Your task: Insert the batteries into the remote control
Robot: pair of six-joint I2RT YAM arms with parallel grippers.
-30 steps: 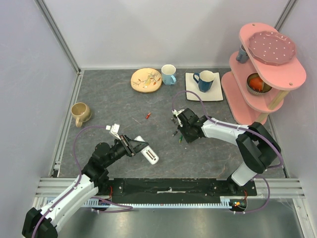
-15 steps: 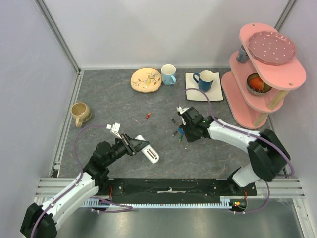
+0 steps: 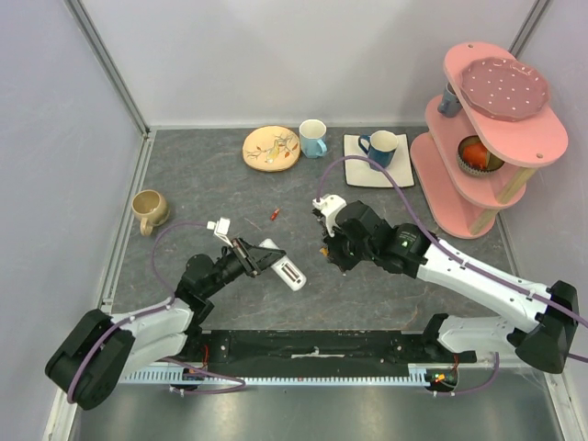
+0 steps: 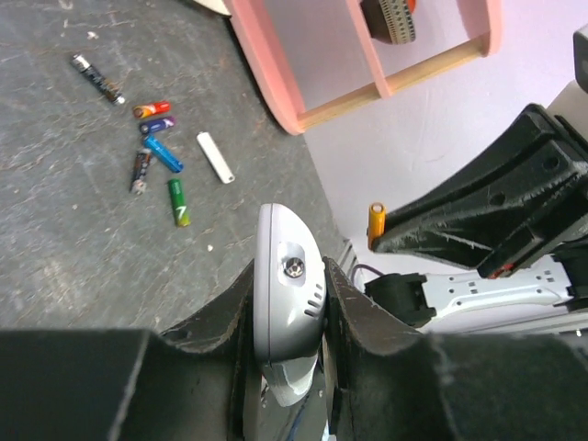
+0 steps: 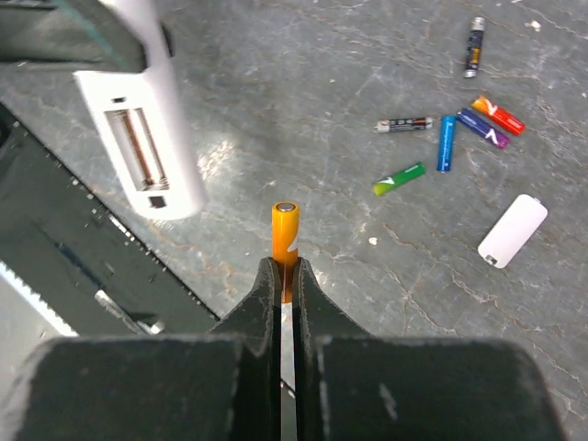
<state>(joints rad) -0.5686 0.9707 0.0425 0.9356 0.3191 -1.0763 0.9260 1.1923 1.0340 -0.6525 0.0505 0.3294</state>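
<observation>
My left gripper [image 3: 257, 261] is shut on the remote control [image 3: 284, 267], a slim white handset held above the table; in the left wrist view its grey end [image 4: 287, 276] sits clamped between both fingers. The right wrist view shows the remote's [image 5: 147, 138] open, empty battery bay. My right gripper [image 5: 286, 273] is shut on an upright orange battery [image 5: 286, 234], a short way from the remote. Several loose batteries [image 5: 446, 142] lie on the table beside a white battery cover [image 5: 513, 230]. One red battery [image 3: 274, 215] lies apart.
A pink three-tier shelf [image 3: 487, 119] stands at the back right. A blue mug on a white square plate, a pale cup [image 3: 312, 138] and a plate [image 3: 271, 148] line the back. A beige mug [image 3: 149, 209] sits at the left. A black rail [image 3: 312, 347] runs along the near edge.
My right gripper shut on the orange battery, lifted it from the pile and swung toward the remote. The left arm carried the remote slightly right.
</observation>
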